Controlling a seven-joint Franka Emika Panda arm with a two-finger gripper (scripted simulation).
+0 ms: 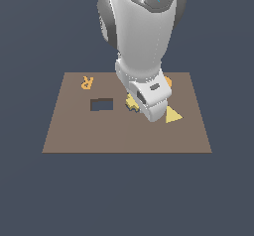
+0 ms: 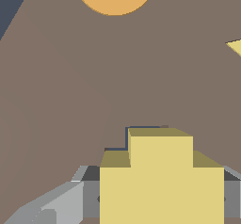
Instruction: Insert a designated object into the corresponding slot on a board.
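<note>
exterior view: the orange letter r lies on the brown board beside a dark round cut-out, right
Not quite. In the exterior view the orange letter R does lie on the flat brown square board, but the dark cut-out beside it is rectangular, not round.

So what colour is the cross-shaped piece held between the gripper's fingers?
Pale yellow cross-shaped piece, clearest in the wrist view.
</note>
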